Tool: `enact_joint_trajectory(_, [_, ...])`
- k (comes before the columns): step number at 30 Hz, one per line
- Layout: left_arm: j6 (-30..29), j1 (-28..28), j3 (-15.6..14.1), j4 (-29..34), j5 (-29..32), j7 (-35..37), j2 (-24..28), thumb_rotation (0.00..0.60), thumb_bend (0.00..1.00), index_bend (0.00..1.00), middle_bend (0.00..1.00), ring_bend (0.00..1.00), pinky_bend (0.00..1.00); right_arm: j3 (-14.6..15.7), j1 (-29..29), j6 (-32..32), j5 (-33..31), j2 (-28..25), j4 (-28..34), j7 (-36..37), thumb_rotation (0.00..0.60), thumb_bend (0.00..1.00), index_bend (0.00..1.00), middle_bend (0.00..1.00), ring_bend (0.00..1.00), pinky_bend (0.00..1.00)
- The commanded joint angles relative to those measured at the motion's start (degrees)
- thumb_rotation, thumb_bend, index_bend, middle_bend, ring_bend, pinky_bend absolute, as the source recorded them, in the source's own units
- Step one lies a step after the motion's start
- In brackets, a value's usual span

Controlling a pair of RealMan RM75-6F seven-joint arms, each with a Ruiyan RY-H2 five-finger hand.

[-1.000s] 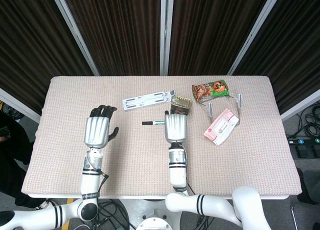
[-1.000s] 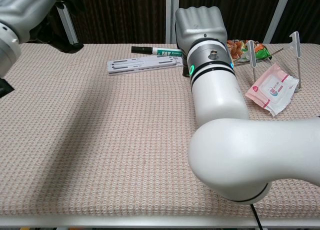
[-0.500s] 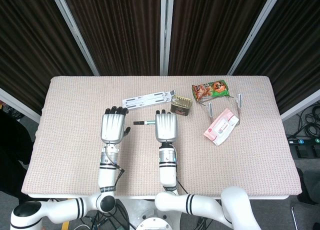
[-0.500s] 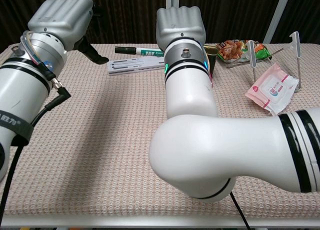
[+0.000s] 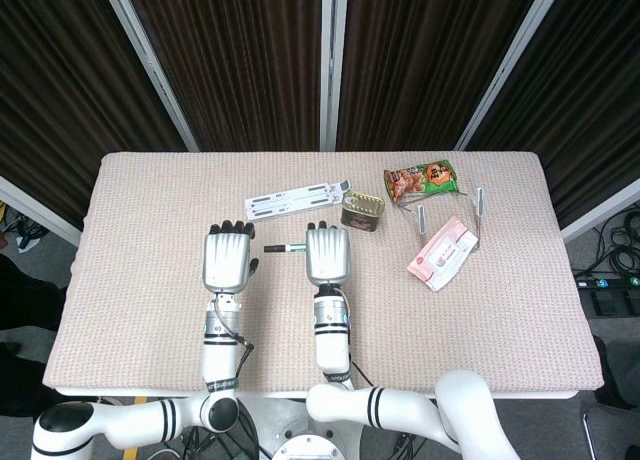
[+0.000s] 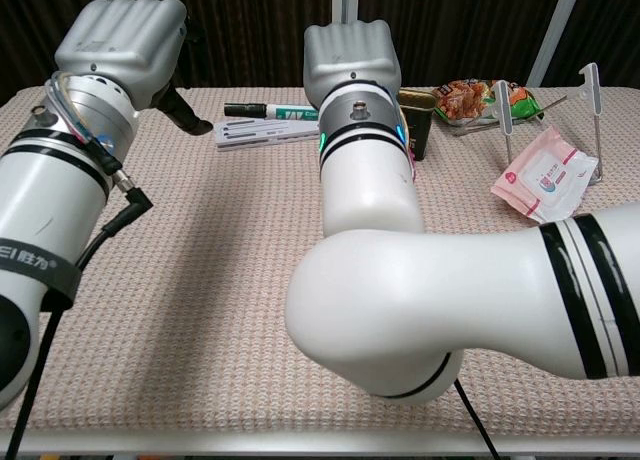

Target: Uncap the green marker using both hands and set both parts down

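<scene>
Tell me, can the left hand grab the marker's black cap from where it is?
Probably yes. The black cap sticks out of the right hand toward the left hand, with nothing between them.

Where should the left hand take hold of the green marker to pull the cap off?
The right hand holds the green marker level, its dark cap end jutting toward the left hand. Best grip that exposed cap end, coming in sideways along the marker's axis.
</scene>
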State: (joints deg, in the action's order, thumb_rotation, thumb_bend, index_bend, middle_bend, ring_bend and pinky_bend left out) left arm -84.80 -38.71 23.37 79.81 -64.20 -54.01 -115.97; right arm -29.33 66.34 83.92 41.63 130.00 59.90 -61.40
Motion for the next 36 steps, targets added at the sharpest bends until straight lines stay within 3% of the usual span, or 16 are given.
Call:
enact_joint_trajectory(1, [0.39,-0.19,-0.07,-0.39,0.66,0.38,-0.36,0.600,0.13,0.49,0.50,0.42,0.48,0.67,1.11,0.45,-1.10,0.00,-0.41,0.90,0.600,0.33,0.65,0.61,0.64,0.76])
enact_joint_trajectory(24, [2.21,-2.75,0.64,-2.45,3.76,1.57,-1.61,0.600,0.26,0.49,0.50,0.43,0.49,4.63,8.19,-0.23,-10.72,0.00,-4.00,4.87,0.600,0.33,0.65,0.61,0.64,0.76])
enact_joint_trajectory(36, [2.54,-3.79,-0.19,-3.17,2.71,3.40,-1.80,0.600,0.29,0.55,0.56,0.49,0.55,6.02,9.61,-0.10,-13.78,0.00,-4.83,5.21,0.600,0.33,0.65,0.61,0.64,0.75])
